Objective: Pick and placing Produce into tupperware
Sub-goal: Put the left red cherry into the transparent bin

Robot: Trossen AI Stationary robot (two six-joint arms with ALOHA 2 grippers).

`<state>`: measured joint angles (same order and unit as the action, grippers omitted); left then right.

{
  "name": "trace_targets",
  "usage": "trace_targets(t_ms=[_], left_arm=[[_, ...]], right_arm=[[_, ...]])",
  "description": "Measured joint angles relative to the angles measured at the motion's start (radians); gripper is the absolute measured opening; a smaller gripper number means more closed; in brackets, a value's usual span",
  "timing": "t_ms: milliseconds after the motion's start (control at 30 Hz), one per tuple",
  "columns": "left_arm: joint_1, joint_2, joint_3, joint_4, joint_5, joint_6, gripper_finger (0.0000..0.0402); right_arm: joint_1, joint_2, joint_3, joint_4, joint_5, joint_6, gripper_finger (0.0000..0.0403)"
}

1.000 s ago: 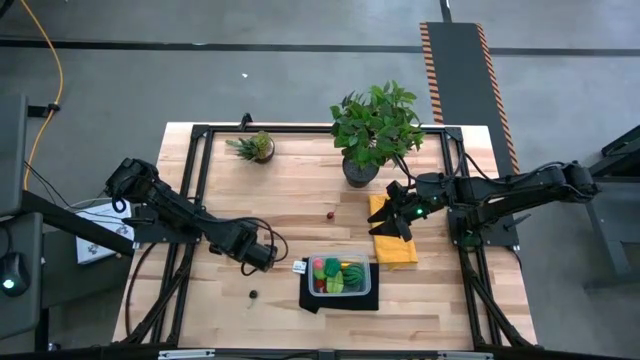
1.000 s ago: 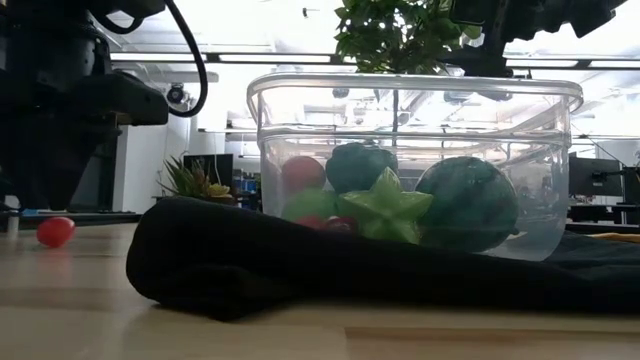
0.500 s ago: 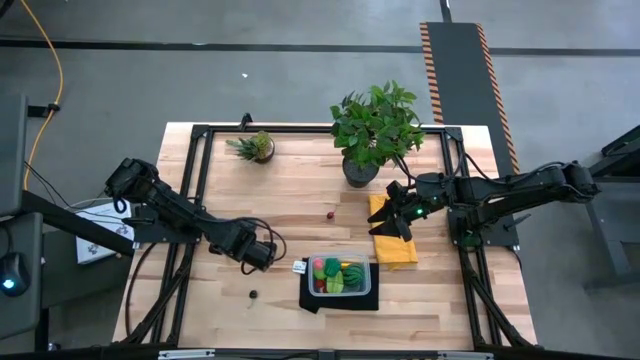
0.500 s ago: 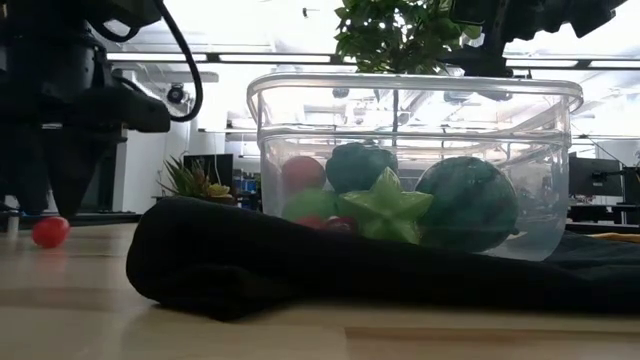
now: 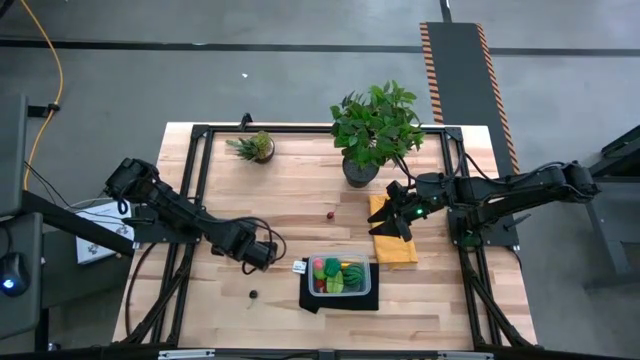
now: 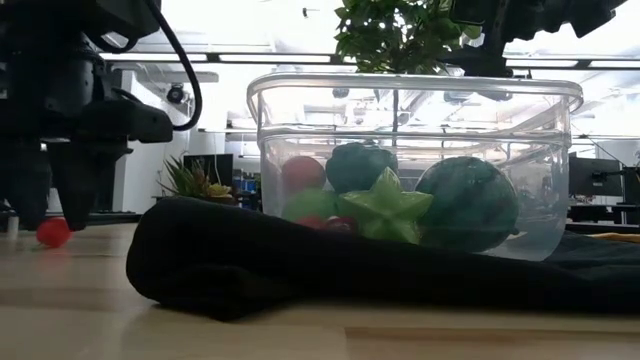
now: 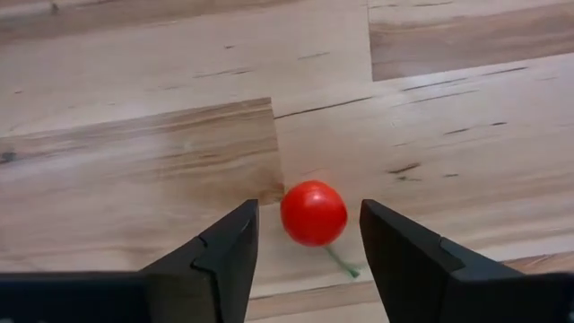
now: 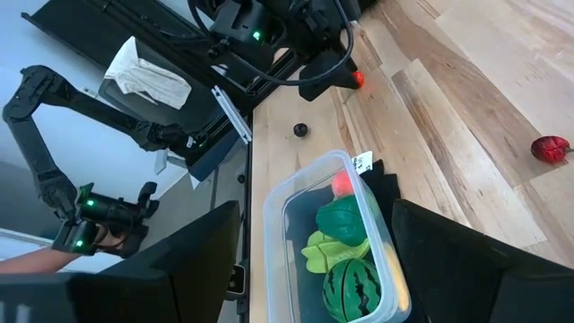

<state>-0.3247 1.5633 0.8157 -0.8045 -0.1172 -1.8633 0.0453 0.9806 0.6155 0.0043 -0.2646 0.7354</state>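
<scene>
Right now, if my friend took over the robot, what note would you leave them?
Left gripper: open, low over the table, fingers either side of a small red ball-shaped fruit, not gripping it.
Right gripper: open, waiting above the yellow cloth.
Done: tupperware holds a watermelon, a green star fruit and more.
Left: the red fruit, a dark berry, a red piece near the big plant.

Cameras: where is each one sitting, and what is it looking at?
High view: above, looking straight down; both arms show.
Low view: at tabletop height, facing the tupperware; left tool beside it.
Left wrist view: on the left arm, over a red ball between its open fingers.
Right wrist view: on the right arm, facing the tupperware.
Shared: the low and left wrist views both show the red ball.
</scene>
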Motion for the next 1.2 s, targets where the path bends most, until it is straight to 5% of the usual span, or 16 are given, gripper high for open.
trace_targets(t_ms=[567,1200], left_arm=[[0.082,0.000,-0.008,0.019,0.073,0.141,0.0140],[0.082,0.000,-0.008,0.025,0.103,0.185,0.0138]], right_arm=[[0.000,0.000,0.000,-0.001,0.000,0.005,0.0282],[0.000,0.000,0.000,-0.001,0.011,-0.003,0.0282]])
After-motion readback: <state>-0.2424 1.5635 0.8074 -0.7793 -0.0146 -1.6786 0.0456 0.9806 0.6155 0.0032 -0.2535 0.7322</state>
